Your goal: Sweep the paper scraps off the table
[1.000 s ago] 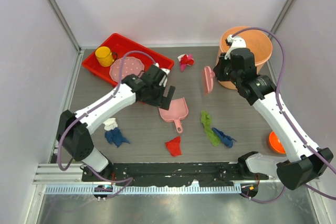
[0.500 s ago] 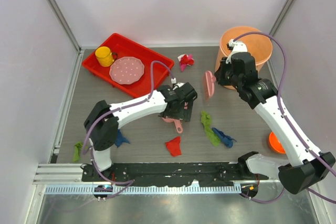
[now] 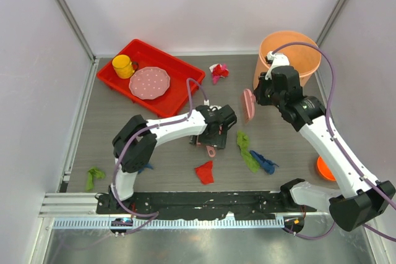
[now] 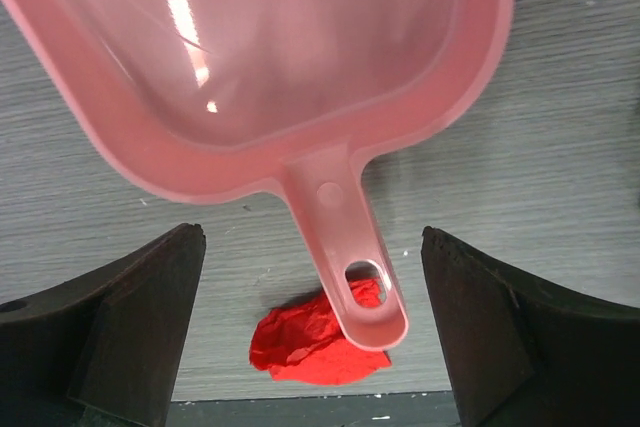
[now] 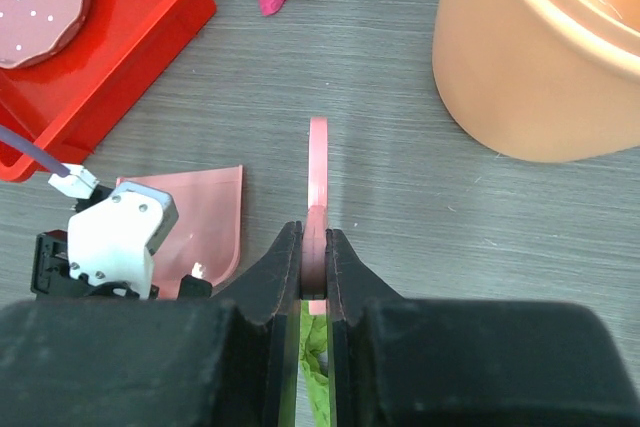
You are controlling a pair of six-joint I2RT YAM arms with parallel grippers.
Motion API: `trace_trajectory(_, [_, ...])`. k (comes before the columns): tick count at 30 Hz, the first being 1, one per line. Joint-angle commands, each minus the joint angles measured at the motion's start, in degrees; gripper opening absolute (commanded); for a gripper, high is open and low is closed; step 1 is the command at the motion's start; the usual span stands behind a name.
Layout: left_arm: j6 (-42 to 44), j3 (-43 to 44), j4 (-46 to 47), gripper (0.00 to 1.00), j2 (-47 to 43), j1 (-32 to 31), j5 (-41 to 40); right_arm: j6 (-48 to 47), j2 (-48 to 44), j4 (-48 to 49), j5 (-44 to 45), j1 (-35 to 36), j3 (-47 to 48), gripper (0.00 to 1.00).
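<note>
From where I stood, the left gripper (image 4: 312, 282) hung low over the pink dustpan (image 4: 270, 47), its two dark fingers (image 4: 140, 322) spread wide apart, one on either side of the pan's handle (image 4: 345, 247) and touching neither side. The dustpan lay flat on the table (image 3: 105, 122), handle toward the near edge. Just past the handle's end lay a crumpled red scrap (image 4: 305, 347).

The right gripper (image 5: 314, 259) was pinched tight on a flat pink tool (image 5: 318, 167), held edge-up above the table between the dustpan and the orange bucket (image 5: 540, 67). I could not tell from its thin edge whether it had bristles.

The paper scraps were scattered over the table. A long green twist (image 3: 247, 149) lay right of the dustpan with a blue bit (image 3: 266, 164) close beside its near end. A red and magenta clump (image 3: 218, 72) sat toward the far side, between the red tray (image 3: 179, 75) and the bucket. A small green piece (image 3: 93, 177) was off by the left rail, and another blue bit (image 3: 145, 166) peeked out by the left arm's elbow.

The tray held a yellow cup (image 3: 124, 66) and a dotted pink plate (image 3: 150, 82)
</note>
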Motion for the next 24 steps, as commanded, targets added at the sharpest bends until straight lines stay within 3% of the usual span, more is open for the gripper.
trace_trajectory(1, [-1.79, 2.26, 0.94, 0.91, 2.25, 0.3, 0.55, -1.7, -1.99, 2.42, 0.56, -0.15, 0.01, 0.01])
trace_trajectory(4, [-1.88, 2.71, 1.38, 0.81, 2.6, 0.3, 0.37, -2.05, -2.35, 2.33, 0.83, -0.15, -0.52, 0.01])
trace_trajectory(6, [-2.23, 2.54, 2.09, 0.68, 2.78, 0.48, 0.63, -2.14, -2.26, 2.42, 0.57, -0.24, -0.69, 0.01])
trace_trajectory(7, [-2.32, 2.36, 2.09, 0.54, 2.87, 0.48, 0.72, -2.14, -2.17, 2.42, 0.48, -0.15, -0.61, 0.01])
trace_trajectory(12, [-2.58, -0.45, 3.23, 0.26, 2.95, 0.91, 1.69, -2.05, -2.26, 2.51, -0.31, -0.15, -0.78, 0.01])
trace_trajectory(13, [-2.49, -0.45, 3.14, 0.13, 2.87, 1.0, 1.86, -1.96, -2.43, 2.51, -0.32, -0.15, -0.78, 0.01])
trace_trajectory(15, [-2.14, -0.19, 2.88, 0.0, 2.34, 1.62, 1.87, -1.96, -2.61, 2.51, -0.23, -0.15, -0.7, 0.01])
trace_trajectory(20, [1.28, -0.1, 2.17, 0.0, -1.08, 1.71, 2.74, -2.05, -3.4, 1.45, -0.4, -0.15, 0.79, 0.01])
trace_trajectory(24, [9.53, 1.03, 4.63, 0.0, -6.09, 1.71, 5.82, -2.4, -4.45, -0.56, -0.67, -0.24, 4.65, 0.01])
